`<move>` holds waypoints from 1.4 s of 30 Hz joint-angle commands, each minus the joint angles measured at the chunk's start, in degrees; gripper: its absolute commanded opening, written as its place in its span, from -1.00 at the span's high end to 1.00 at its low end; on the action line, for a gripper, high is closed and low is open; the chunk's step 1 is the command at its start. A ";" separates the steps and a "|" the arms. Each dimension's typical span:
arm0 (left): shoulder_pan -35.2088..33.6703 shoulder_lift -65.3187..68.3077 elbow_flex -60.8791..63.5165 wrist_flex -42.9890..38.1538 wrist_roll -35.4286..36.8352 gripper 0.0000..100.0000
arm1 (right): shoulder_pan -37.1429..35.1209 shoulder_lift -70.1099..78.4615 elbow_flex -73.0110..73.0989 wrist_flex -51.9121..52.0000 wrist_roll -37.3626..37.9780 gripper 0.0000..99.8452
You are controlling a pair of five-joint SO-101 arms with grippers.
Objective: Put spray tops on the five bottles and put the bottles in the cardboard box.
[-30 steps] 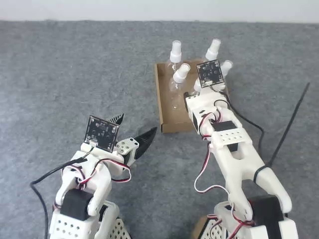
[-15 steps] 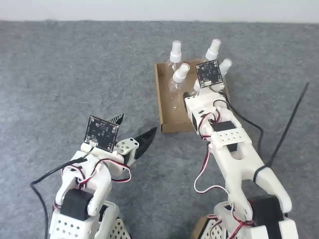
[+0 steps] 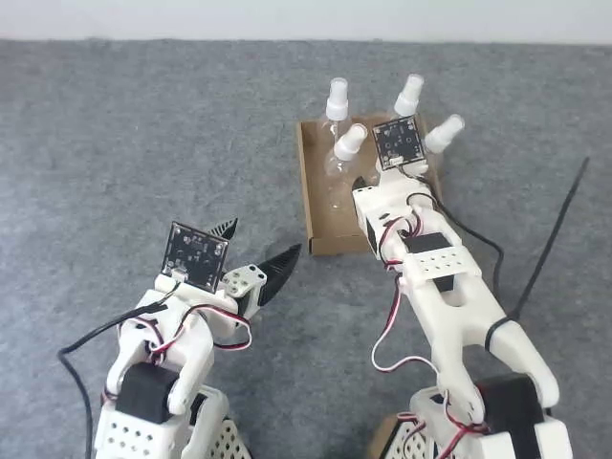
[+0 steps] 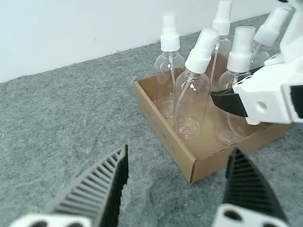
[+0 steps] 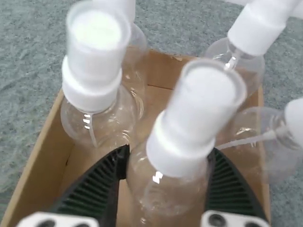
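The left gripper (image 3: 260, 238) hangs with its jaws spread wide and nothing between them, over the grey carpet (image 3: 143, 143) well short of the cardboard box (image 3: 306, 191) and off its left wall. Inside the box, against that left wall, two capped bottles (image 4: 169, 61) stand upright. Next along, the right gripper (image 5: 168, 153) is down inside the box, its jaws clamped on the body of a spray-topped bottle (image 5: 189, 123). That bottle's long axis is close to vertical, with the top uppermost and leaning a little. I cannot tell whether its base is on the box floor. At the box's right edge, a leaning bottle (image 3: 445, 132) tips outward.

This looks like the last bottle being set in. Next, I'd say, the jaws need to let go and lift straight up without catching the crowded neighbours.
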 commanded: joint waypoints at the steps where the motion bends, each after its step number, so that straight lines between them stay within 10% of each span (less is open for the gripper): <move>1: 0.18 -0.97 -0.22 -1.67 -0.62 0.39 | -0.04 -0.66 0.00 -0.31 0.88 0.62; 30: 0.18 -0.97 -0.22 -1.67 -0.62 0.39 | 0.31 -3.65 -0.09 -0.22 1.14 0.33; 42: 0.18 -0.97 -0.22 -1.58 -0.62 0.39 | 0.48 -24.31 -1.67 19.12 1.14 0.33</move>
